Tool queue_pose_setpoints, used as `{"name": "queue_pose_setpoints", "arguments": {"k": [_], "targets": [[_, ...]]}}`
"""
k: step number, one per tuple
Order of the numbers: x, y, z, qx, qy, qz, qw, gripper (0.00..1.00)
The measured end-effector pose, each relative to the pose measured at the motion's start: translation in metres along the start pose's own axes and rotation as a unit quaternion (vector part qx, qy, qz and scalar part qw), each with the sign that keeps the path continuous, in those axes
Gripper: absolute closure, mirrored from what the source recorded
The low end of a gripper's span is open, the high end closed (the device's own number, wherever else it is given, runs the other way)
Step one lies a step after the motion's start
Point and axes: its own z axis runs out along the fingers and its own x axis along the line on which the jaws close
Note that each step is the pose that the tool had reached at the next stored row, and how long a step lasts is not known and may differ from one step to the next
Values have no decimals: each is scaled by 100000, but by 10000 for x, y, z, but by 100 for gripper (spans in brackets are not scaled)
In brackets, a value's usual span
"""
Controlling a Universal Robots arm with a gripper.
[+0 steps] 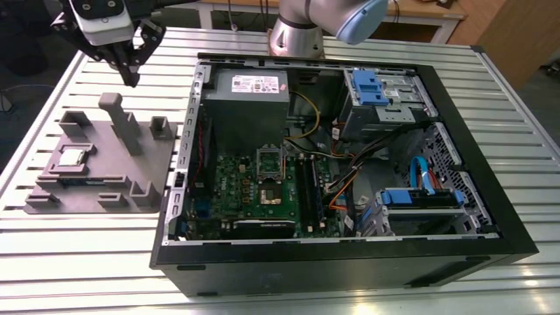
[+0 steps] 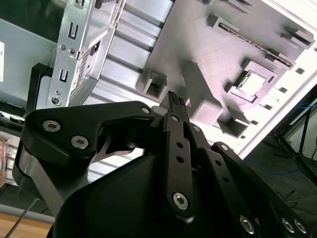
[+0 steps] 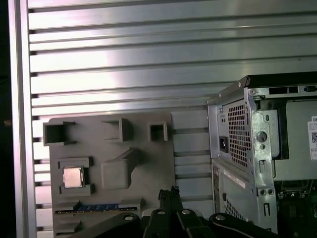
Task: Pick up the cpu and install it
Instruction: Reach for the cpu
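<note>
The cpu [image 1: 70, 157] is a small silver square lying in a recess of the grey fixture plate [image 1: 131, 164] on the exterior view's left. It shows in both wrist views too, cpu [image 3: 73, 177] and cpu [image 2: 251, 82]. My gripper [image 1: 132, 77] hangs well above the table by the plate's edge nearest the case, apart from the cpu, with its black fingers pressed together and nothing between them. Its fingertips [image 3: 169, 193] sit over the plate's edge near a raised block. The motherboard socket [image 1: 269, 187] lies in the open computer case [image 1: 350, 262].
A blue memory stick [image 1: 88, 181] lies in a slot of the fixture plate below the cpu. Tall grey posts [image 1: 122, 121] stand on the plate. The case holds a grey power supply [image 1: 249, 88], cables and blue drive brackets [image 1: 368, 85]. The table is ribbed metal.
</note>
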Motion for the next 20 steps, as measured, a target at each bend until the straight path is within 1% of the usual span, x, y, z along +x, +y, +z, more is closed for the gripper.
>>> {"name": "queue_pose_setpoints", "arguments": {"k": [15,20], "targets": [[96,-9,34,9,138,6,100000,90],[113,-11,42,17,189,6,100000,90]]}}
